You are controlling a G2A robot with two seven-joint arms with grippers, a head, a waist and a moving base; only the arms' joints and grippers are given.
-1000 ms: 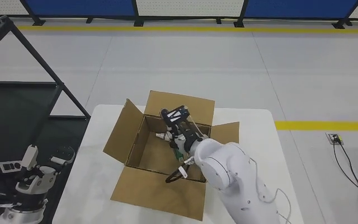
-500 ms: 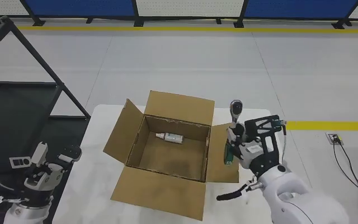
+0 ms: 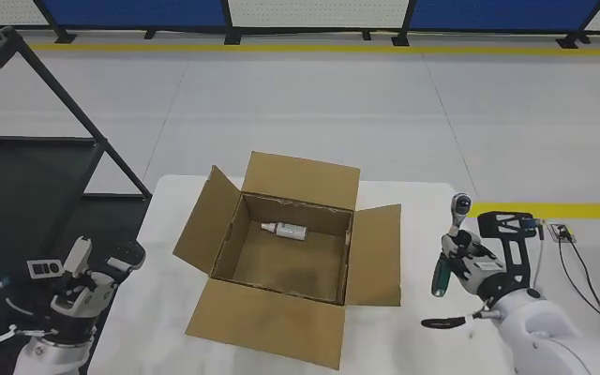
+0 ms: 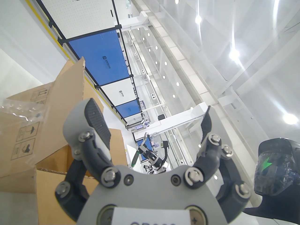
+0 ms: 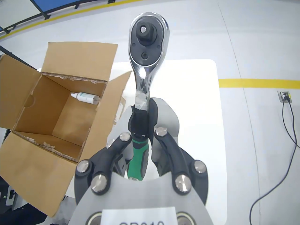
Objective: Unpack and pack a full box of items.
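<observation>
Now right end effector (image 5: pixel 141 118) grasps ratchet (image 5: pixel 148 45) over table (image 3: pixel 427 202) right edge, outside box (image 3: pixel 272 319); left end effector (image 4: pixel 150 108) released.

**A large industrial hall, laid out as a fenced work area**

A wide, smooth grey floor (image 3: pixel 309 103) is seen, marked with yellow lines (image 3: pixel 281 47) of the sort used in factories. The area is closed off by a row of partitions on black feet, made up of blue panels (image 3: pixel 131 11) and white perforated boards (image 3: pixel 319 11). A very high ceiling (image 4: pixel 246 12) hung with rows of bright lamps (image 4: pixel 234 53) is shown in the left wrist view. A single white counter (image 3: pixel 427 202) is placed on the open floor. A floor socket (image 3: pixel 560 231) is set near it, and a black metal frame (image 3: pixel 70 105) is stood alongside.
</observation>
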